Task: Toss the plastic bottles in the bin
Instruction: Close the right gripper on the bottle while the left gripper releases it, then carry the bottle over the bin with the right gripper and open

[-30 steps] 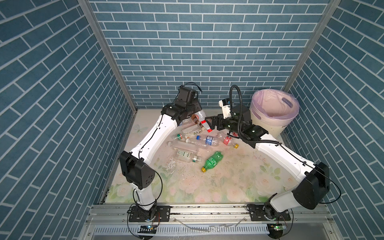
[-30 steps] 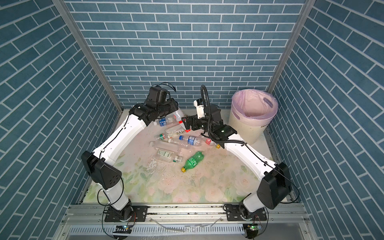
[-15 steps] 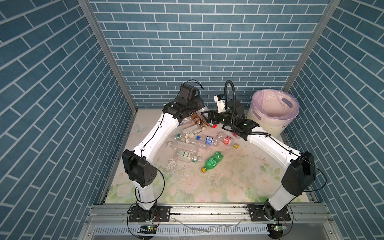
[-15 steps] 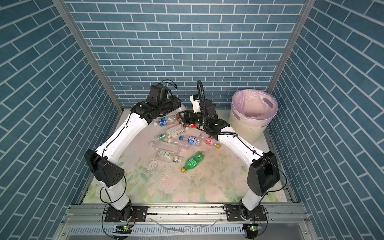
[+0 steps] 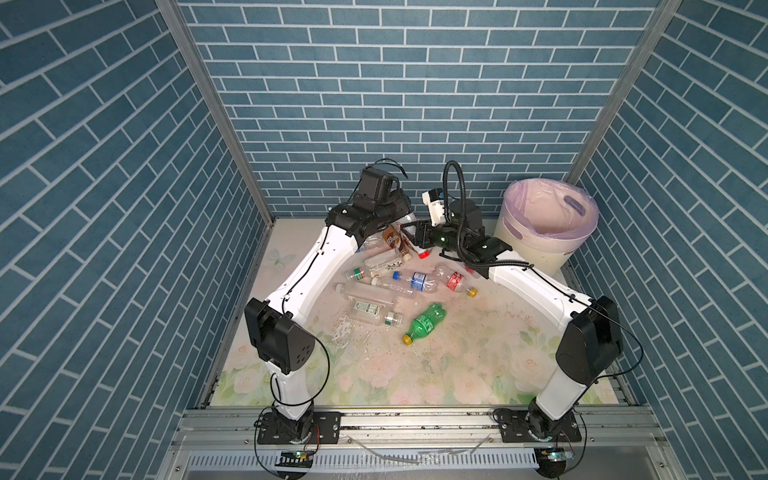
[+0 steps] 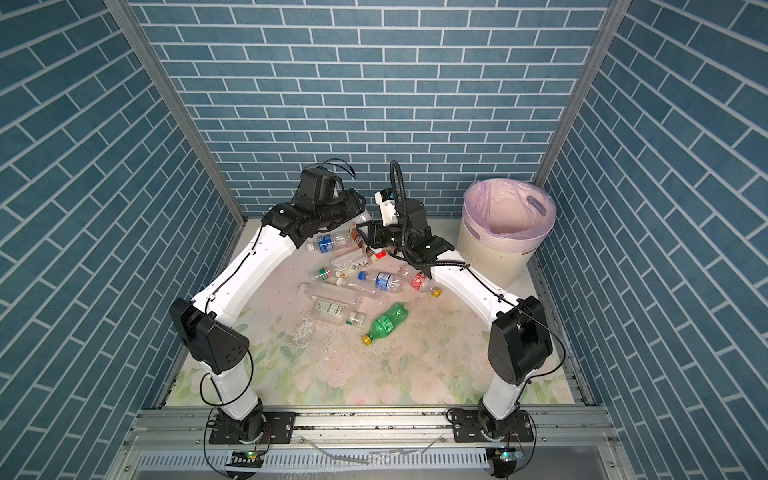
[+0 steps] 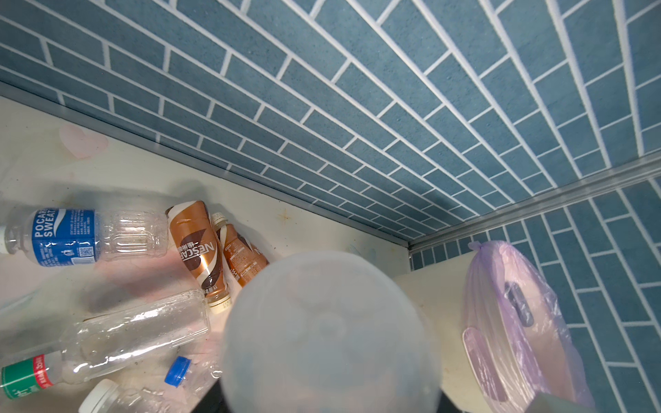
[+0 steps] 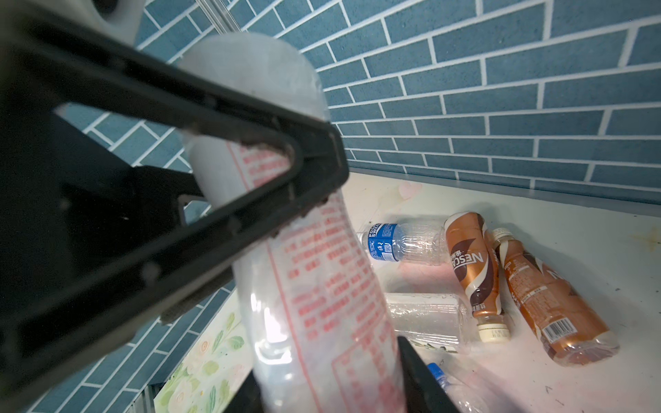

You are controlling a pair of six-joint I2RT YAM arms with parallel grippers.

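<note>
- Right wrist view gives you the grip: your right gripper (image 8: 357, 257) has its black fingers (image 8: 318, 157) pressed on either side of the frosted bottle (image 8: 322, 286) with red print. The bottle is tilted and off the mat.
- Left wrist view shows that bottle's round base (image 7: 329, 332) at the bottom middle, blurred and right at the lens. The fingers of your left gripper (image 5: 397, 214) are hidden, so you cannot tell how far apart they stand or whether they grip.
- In both top views your two grippers meet at the back of the cell, close to the rear wall (image 5: 415, 124). A red cap (image 5: 424, 254) shows just below the right one.
- The bin (image 5: 536, 249) stands in the back right corner, near your right arm's wrist. Its lilac liner (image 5: 552, 208) is folded over the rim and its mouth is open upward.
- Two brown bottles (image 7: 196, 246) lie touching, side by side, near the foot of the rear wall, with a blue-labelled bottle (image 7: 64, 237) just beside them.
- More clear bottles (image 5: 399, 282) cluster on the mat in front of the grippers. The green bottle (image 5: 426, 322) lies apart, nearer the front.
- The front half of the floral mat (image 5: 415, 382) lies open between your two arm bases.
</note>
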